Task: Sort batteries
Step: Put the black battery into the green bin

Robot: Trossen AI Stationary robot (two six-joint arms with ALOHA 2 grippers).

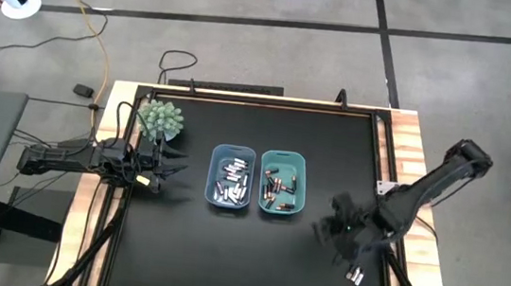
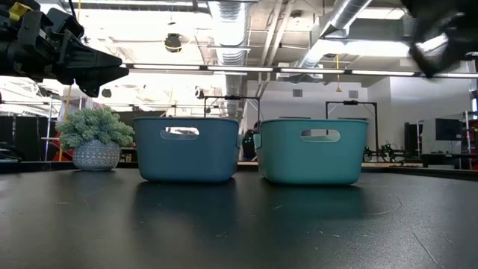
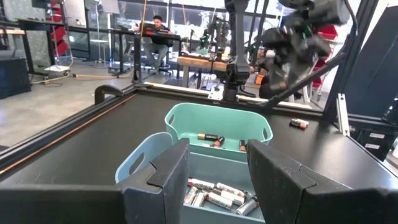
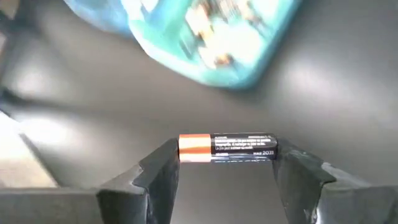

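Right wrist view: right gripper (image 4: 227, 163) pinching one dark copper-ended battery (image 4: 227, 148) lengthwise, raised above the table (image 4: 348, 93). Left gripper (image 3: 216, 171) spread, empty, hovering beside blue bin (image 1: 231, 176) of silvery batteries (image 1: 232, 180); teal bin (image 1: 283, 182) holds dark ones.

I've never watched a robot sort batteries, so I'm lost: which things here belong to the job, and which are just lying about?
Part of the job: blue bin, teal bin, sorted batteries inside them, held battery in the right gripper, loose batteries on the table.

Just lying about: potted plant, floor cables, person in the room behind.
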